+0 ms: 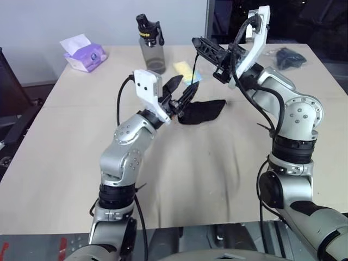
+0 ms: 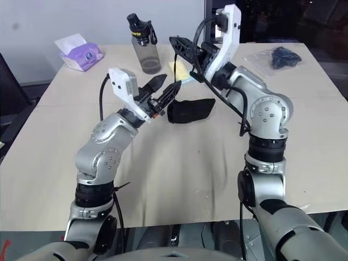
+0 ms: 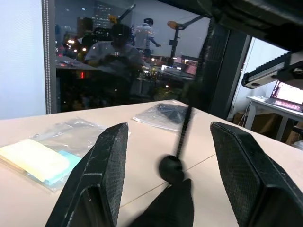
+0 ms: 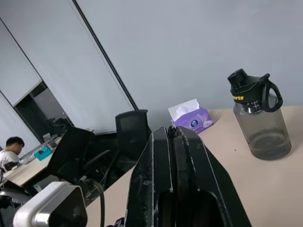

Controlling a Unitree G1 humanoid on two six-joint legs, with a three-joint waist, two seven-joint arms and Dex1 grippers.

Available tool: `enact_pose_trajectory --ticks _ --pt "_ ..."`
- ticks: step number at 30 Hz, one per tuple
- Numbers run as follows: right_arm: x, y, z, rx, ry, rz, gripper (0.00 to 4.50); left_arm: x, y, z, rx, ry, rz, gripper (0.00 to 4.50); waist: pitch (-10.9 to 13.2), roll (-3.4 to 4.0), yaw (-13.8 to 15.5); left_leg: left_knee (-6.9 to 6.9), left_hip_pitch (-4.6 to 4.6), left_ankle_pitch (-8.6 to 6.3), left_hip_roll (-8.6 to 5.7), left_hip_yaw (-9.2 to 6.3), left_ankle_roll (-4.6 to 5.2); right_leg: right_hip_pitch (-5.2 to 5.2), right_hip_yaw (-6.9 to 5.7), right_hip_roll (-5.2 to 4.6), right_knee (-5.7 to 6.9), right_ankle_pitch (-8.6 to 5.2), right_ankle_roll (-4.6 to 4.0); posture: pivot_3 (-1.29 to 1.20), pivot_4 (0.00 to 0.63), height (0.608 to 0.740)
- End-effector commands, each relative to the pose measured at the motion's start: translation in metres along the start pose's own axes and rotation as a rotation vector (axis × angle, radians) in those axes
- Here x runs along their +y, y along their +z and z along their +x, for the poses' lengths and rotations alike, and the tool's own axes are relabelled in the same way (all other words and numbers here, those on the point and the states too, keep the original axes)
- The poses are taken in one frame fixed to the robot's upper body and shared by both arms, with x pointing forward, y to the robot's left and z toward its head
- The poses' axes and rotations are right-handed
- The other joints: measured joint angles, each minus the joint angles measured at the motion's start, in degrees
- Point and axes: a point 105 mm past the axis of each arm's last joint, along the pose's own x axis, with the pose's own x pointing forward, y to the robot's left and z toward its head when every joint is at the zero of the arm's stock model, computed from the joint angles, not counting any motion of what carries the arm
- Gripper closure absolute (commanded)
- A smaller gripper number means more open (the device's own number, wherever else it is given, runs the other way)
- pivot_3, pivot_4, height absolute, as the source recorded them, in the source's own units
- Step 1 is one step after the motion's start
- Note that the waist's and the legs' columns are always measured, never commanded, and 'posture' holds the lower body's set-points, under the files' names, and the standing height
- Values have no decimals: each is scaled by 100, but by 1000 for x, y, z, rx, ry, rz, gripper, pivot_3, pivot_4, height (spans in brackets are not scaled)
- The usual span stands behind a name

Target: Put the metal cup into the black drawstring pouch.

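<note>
Right claw [image 1: 197, 43] is clenched on a thin black cord running down to the pouch [image 1: 202, 112], held high above the table [image 1: 65, 163] centre. The pouch hangs partly by that cord, with its far end still resting on the table just past the left claw. Left claw [image 1: 179, 93] is released, jaws spread and empty, right at the pouch's near end; the wrist view shows the cord and its toggle [image 3: 170, 169] between the fingers [image 3: 102, 175]. Pouch long axis runs roughly left-right, mouth toward the left claw, so left is the nearer arm to spread it. I can't spot the cup anywhere. Bottle [image 1: 151, 46] and tissue pack [image 1: 82, 53] sit near the far-left edge, yellow pad [image 1: 187, 72] behind the pouch, bagged item [image 1: 288, 57] at the far-right corner. Nothing blocks the pouch.
</note>
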Motion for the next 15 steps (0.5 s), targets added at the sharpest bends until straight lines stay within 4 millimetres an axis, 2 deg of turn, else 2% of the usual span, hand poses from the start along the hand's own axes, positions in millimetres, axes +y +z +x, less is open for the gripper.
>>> enact_pose_trajectory --ticks 1,3,4,6,9,10,13,15 --pt "19 18 -1 -66 63 -39 4500 -9 5 7 -12 -59 39 1682 0 0 0 0 0 0 0 0 0 0 0 0 0 0 0 0 150 740" --pt "20 19 -1 -69 66 -41 4500 -11 6 9 -13 -77 38 1682 0 0 -1 0 -1 0 0 1 0 0 0 0 0 0 0 0 150 740" --pt "21 19 -1 -71 68 -40 4500 -12 8 11 -24 -89 25 2193 2 -1 0 0 -1 0 0 1 0 0 1 0 -1 0 0 0 150 740" --pt "23 20 -1 -72 71 -40 4500 -14 10 12 -32 -104 15 2880 8 0 0 0 -1 0 0 0 0 0 0 0 0 0 1 0 150 740" --pt "24 22 -1 -79 72 -41 4500 -13 6 13 -18 -104 16 4334 11 1 -1 0 -1 0 0 0 0 0 1 0 0 0 1 0 150 740" --pt "25 23 0 -83 74 -41 4500 -13 4 12 -6 -104 19 4478 13 0 -3 0 -1 0 0 1 0 0 1 0 0 1 1 0 150 740" --pt "24 29 0 -107 71 -51 4500 -14 -2 12 35 -120 47 4478 19 0 -5 -1 -1 0 0 0 0 -2 0 0 0 1 2 0 150 740" --pt "20 43 0 -162 64 -67 4500 -13 -6 10 51 -118 45 4478 21 0 -3 -2 -1 0 1 0 0 -2 0 0 0 1 2 0 150 740"
